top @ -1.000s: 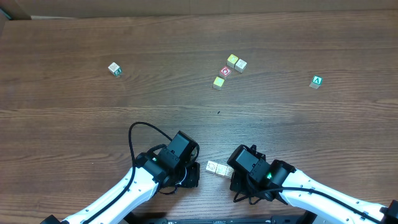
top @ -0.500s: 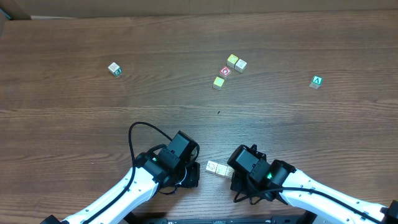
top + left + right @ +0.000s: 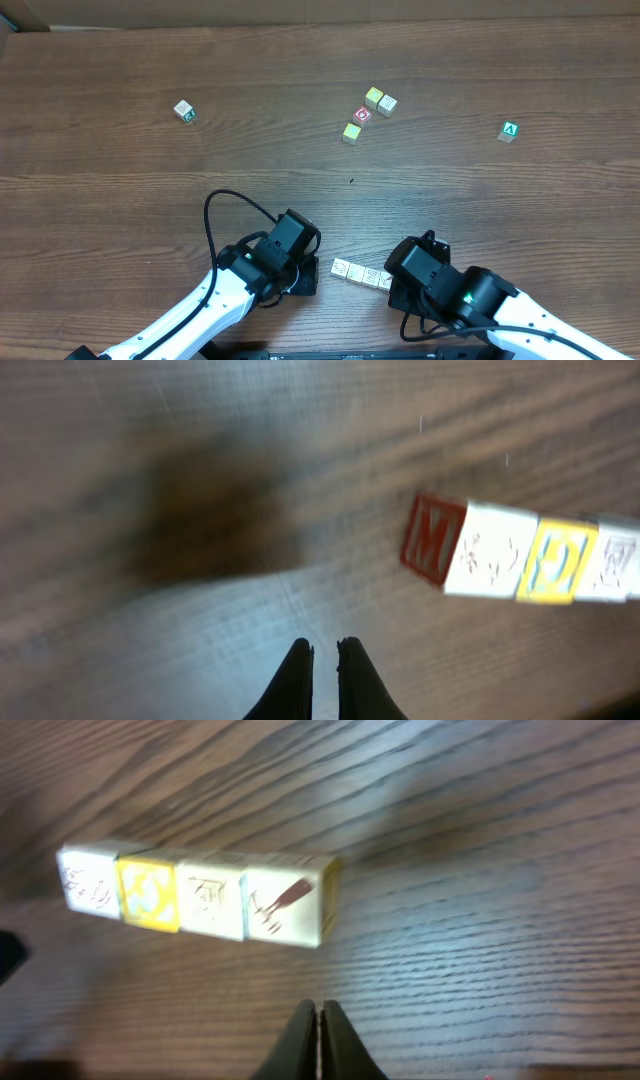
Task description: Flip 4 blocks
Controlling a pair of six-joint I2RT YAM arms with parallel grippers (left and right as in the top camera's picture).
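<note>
Your right gripper has backed off, so the four blocks sit in a row between it and the left gripper (both pinched shut, holding nothing). Flipping looks not started yet. Next, open up and grab one.

Ovhd: even, bright, sharp; shadows faint. L wrist: blurred thruout, dark smear upper left, pale glare on table lower centre. R wrist: blocks soft-focus, grain crisper lower right, bluish sheen upper right.
</note>
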